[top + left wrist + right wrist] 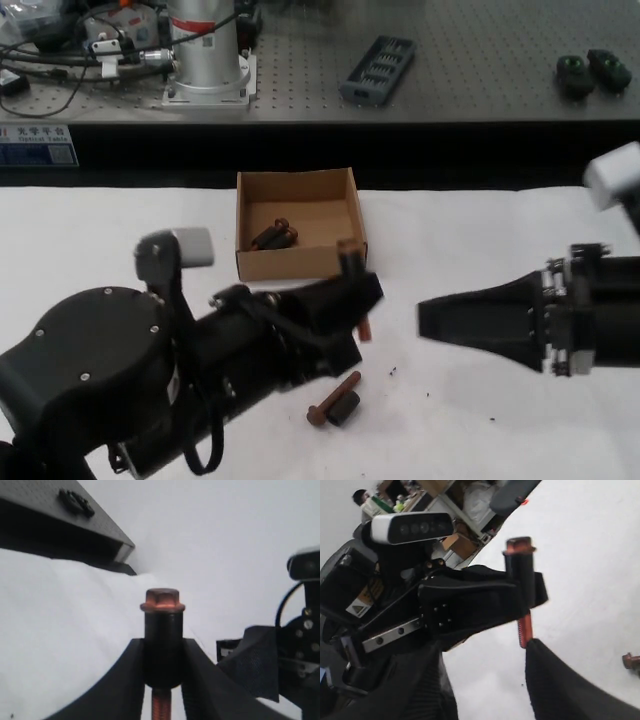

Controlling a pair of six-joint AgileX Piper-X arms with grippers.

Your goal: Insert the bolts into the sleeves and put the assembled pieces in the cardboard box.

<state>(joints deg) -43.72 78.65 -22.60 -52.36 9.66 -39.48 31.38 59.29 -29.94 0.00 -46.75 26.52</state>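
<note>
My left gripper (355,290) is shut on a black sleeve (162,645) with a copper bolt (160,600) through it, held upright above the white cloth just in front of the cardboard box (300,262). The bolt's thread (364,327) sticks out below the fingers. My right gripper (425,320) stands open a little to the right, its fingers (560,685) apart beside the held piece (522,580). Two assembled pieces lie inside the box. Another bolt and a separate sleeve (337,400) lie on the cloth near the front.
Behind the cloth runs a perforated bench with a metal column (205,50), a black ribbed tray (378,68) and dark green parts (592,72). The white cloth (480,240) has open room right of the box.
</note>
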